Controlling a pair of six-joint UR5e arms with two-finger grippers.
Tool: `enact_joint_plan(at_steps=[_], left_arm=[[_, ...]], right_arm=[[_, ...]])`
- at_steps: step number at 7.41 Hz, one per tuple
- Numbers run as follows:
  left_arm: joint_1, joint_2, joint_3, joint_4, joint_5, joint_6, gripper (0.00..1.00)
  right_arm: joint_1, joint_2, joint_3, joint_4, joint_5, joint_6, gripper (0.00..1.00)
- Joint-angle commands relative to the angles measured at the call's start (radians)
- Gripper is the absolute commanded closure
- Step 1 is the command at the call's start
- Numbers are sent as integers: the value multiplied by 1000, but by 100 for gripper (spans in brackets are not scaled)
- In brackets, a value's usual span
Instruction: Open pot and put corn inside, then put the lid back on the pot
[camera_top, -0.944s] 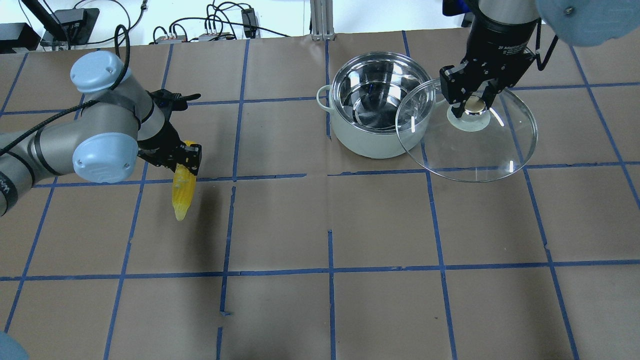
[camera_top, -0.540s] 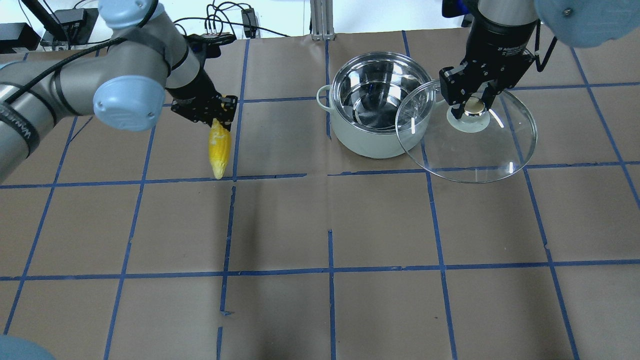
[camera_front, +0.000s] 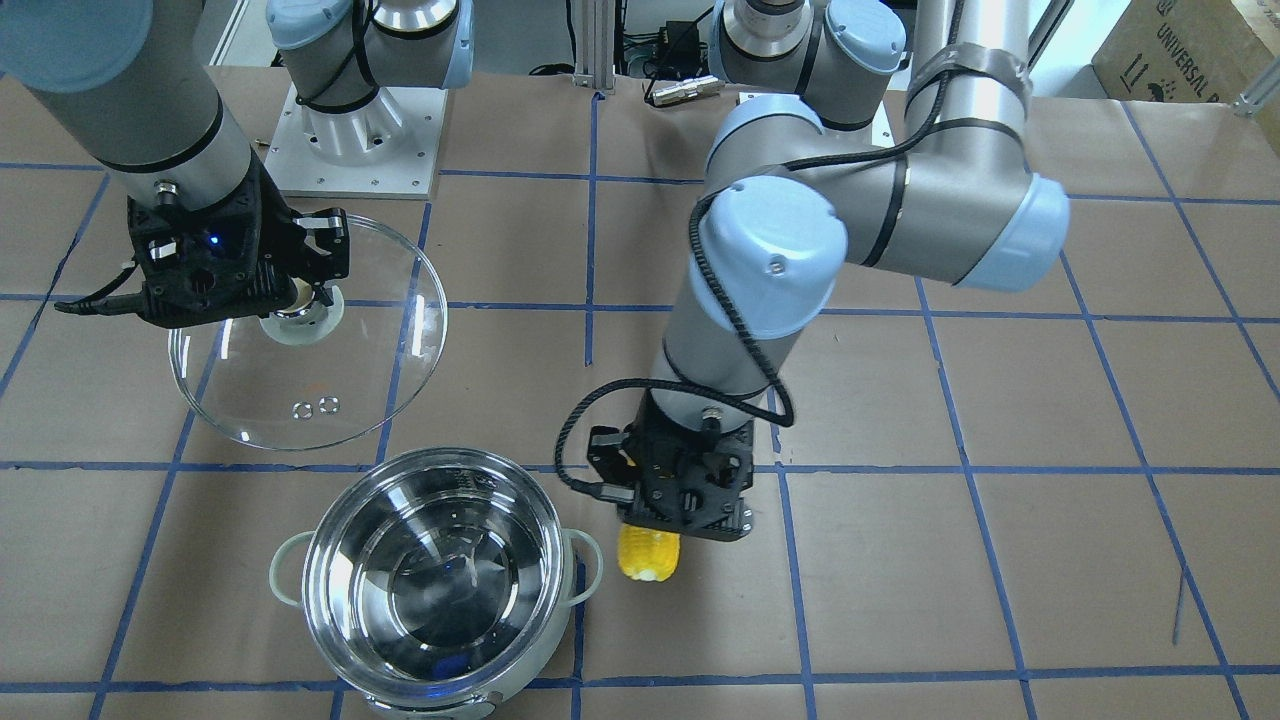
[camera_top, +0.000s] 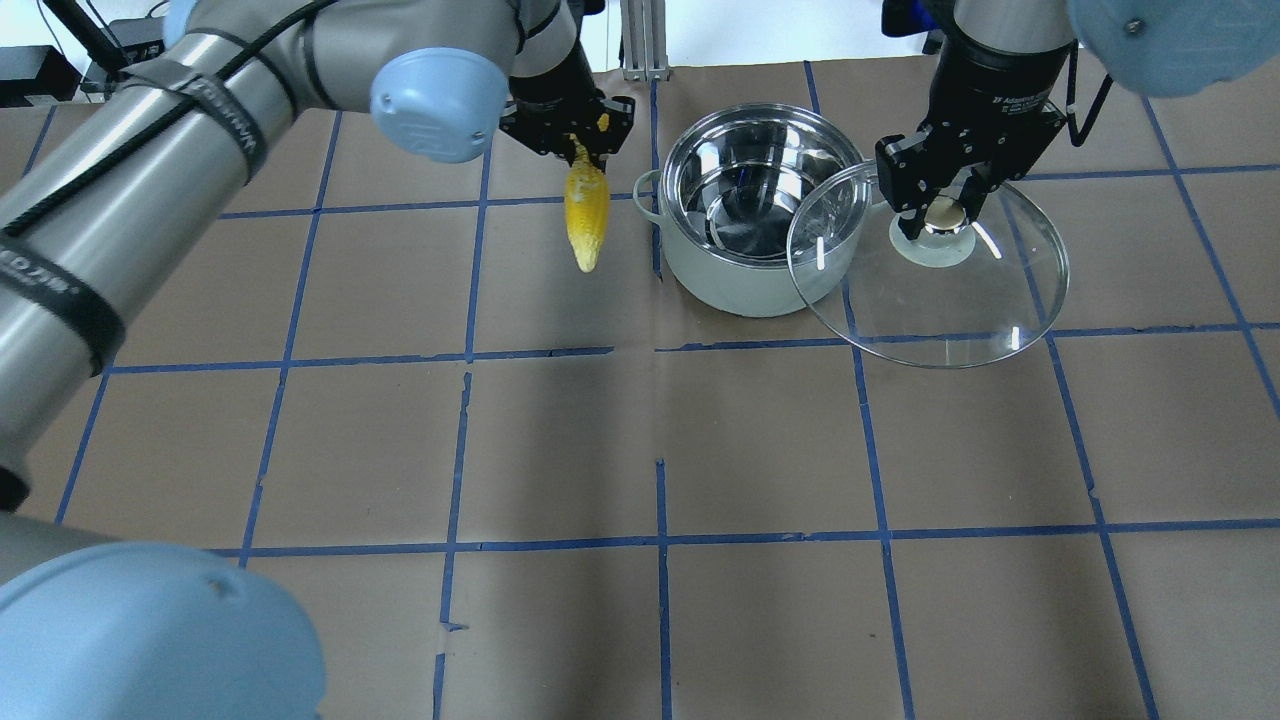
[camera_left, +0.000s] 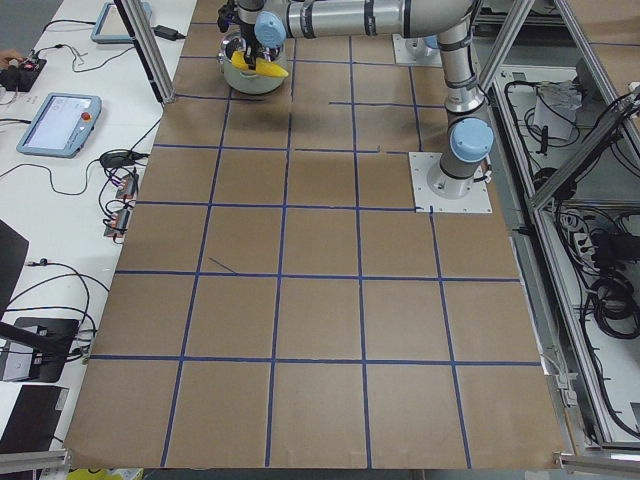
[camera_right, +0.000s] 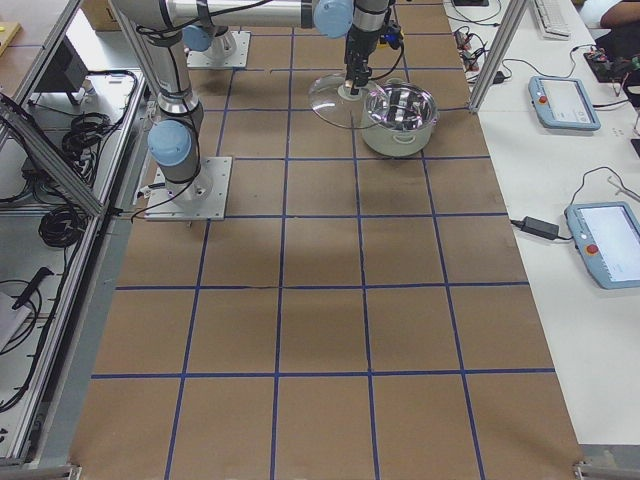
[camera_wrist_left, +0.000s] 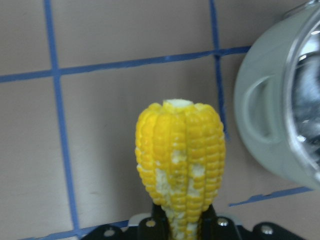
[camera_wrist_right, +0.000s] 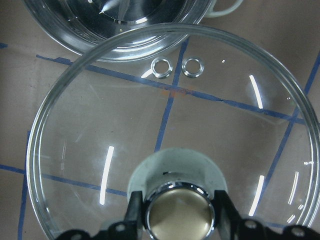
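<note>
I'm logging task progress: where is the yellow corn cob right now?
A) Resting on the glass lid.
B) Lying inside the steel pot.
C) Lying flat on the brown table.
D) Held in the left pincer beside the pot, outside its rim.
D: the yellow corn cob hangs from the left pincer next to the mint-walled steel pot, and the pot's bowl shows empty.

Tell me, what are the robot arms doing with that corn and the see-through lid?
The robot is putting corn in a pot. Its left gripper holds the yellow corn by one end, hanging beside the open pot, not over it yet. The pot is empty. The right gripper holds the glass lid by its knob, lifted off to the pot's other side.
</note>
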Motion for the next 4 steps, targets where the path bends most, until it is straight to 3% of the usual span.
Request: enact_joint_plan(at_steps=[1,4], left_arm=[[-78,-140,200,-32,4,-91,80],[-135,-273,405,-87,7,-169,79]], right_arm=[[0,1,0,-3,9,-1,74],[0,4,-6,-3,8,-1,74]])
